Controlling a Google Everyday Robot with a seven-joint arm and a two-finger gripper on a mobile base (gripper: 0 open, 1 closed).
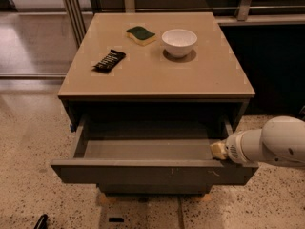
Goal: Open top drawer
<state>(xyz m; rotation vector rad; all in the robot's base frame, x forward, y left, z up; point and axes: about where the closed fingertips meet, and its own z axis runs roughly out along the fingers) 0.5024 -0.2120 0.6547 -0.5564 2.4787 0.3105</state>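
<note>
The top drawer (143, 173) is a wide dark grey drawer, pulled well out from the cabinet. Its grey box interior looks empty. Small whitish scratches mark its flat front right of centre. My gripper (219, 151) sits at the drawer's right end, at the top edge of the front panel, with the white arm (271, 142) reaching in from the right. Lower drawers are mostly hidden under the open drawer.
On the beige cabinet top (157, 75) lie a black snack bar (109, 61), a green and yellow sponge (141, 35) and a white bowl (179, 42). The floor is speckled terrazzo (24, 194). A metal railing stands behind.
</note>
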